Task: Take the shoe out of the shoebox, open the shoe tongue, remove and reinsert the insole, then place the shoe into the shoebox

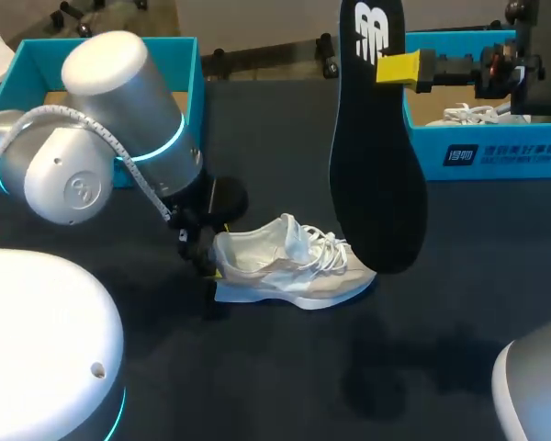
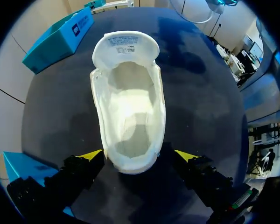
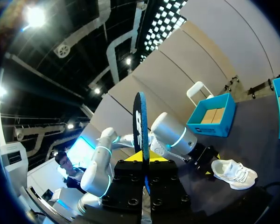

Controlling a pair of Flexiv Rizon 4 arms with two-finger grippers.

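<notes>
A white shoe (image 1: 294, 266) stands upright on the black table, toe to the right, and its inside shows bare. My left gripper (image 1: 207, 268) is at its heel. In the left wrist view the shoe (image 2: 128, 102) has its heel between my open left gripper (image 2: 137, 156), one yellow fingertip (image 2: 91, 155) on each side and the tongue folded forward. High above the table my right gripper (image 1: 399, 69) is shut on the black insole (image 1: 376, 147), which hangs upright with its toe end down. The right wrist view shows the insole (image 3: 140, 123) edge-on in the shut right gripper (image 3: 143, 161), with the shoe (image 3: 233, 172) far below.
A teal shoebox (image 1: 482, 152) at the back right holds another white shoe (image 1: 468, 115). A teal box part (image 1: 188, 69) stands at the back left, behind my left arm (image 1: 119, 138). Bare black table lies in front of the shoe.
</notes>
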